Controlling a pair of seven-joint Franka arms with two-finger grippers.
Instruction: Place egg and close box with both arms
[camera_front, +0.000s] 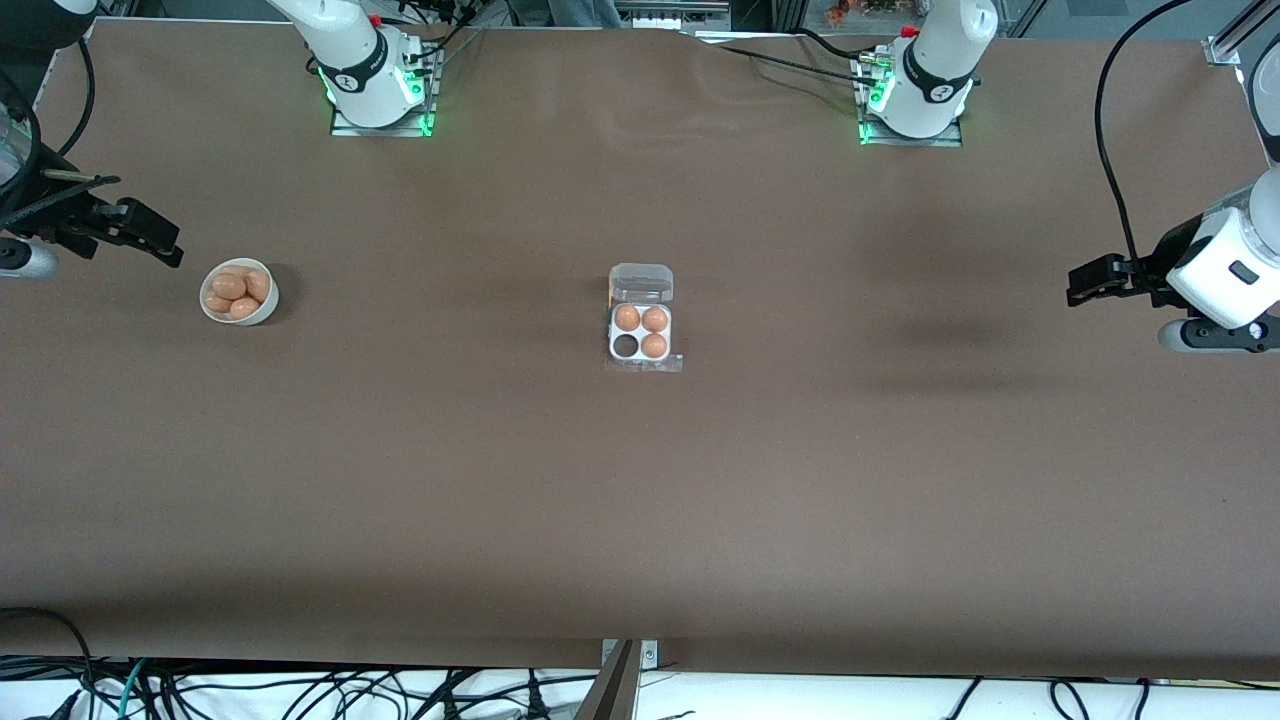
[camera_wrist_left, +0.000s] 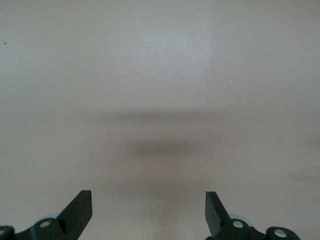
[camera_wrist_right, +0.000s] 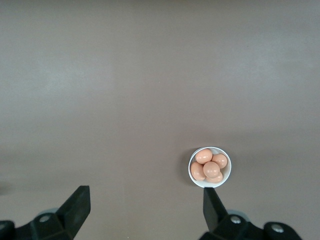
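Brown desk (camera_front: 640, 500): box (camera_front: 641, 332) open, one cell probably empty, awaiting an egg from the bowl (camera_front: 239, 291); right hand (camera_wrist_right: 145, 207) and left hand (camera_wrist_left: 148, 210) hang wide, unloaded.

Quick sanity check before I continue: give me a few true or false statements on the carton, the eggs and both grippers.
1. The box has its clear lid open. True.
2. All four cells hold eggs. False: three are filled, one is empty.
3. The bowl of eggs stands toward the right arm's end of the table. True.
4. The right gripper holds an egg. False: it is open and empty, above the table near the bowl.
5. The left gripper is shut. False: it is open over bare table.
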